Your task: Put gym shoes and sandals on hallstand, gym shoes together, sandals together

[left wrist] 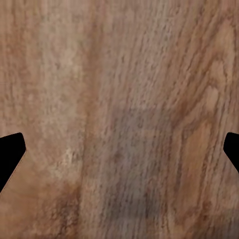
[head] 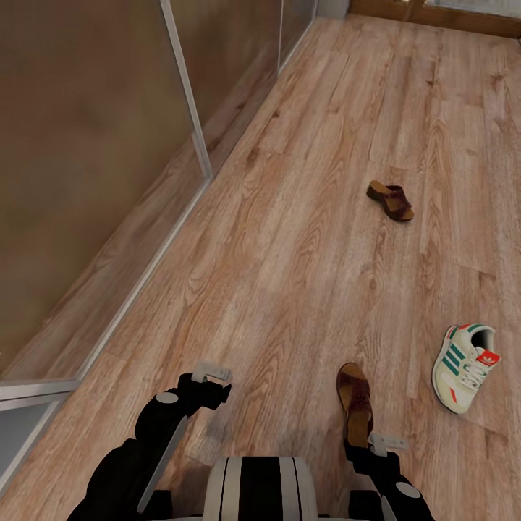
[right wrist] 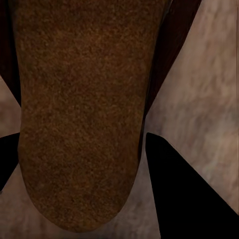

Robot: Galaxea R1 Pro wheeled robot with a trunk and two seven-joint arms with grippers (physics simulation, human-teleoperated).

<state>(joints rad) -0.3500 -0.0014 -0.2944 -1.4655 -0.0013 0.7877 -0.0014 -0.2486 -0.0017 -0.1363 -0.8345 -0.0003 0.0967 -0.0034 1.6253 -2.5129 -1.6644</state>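
our right end effector point(right wrist: 82, 159) is at the heel of the near sandal point(head: 355, 404), fingers on either side of it, whether touching it or holding it off the corridor floor point(head: 289, 217) we cannot tell. our left end effector point(left wrist: 119, 149) is spread wide above bare planks. a gym shoe point(head: 464, 367) lies to the right, and the second sandal point(head: 390, 201) sits farther ahead.

You're in a home corridor by the look of it: long wood-plank floor point(head: 304, 217), framed brownish panels point(head: 79, 166) like sliding closet doors running down the left wall, and shoes lying about. There's a sandal point(head: 390, 200) farther off, another sandal point(head: 355, 402) near you, a sneaker point(head: 465, 366) at right.
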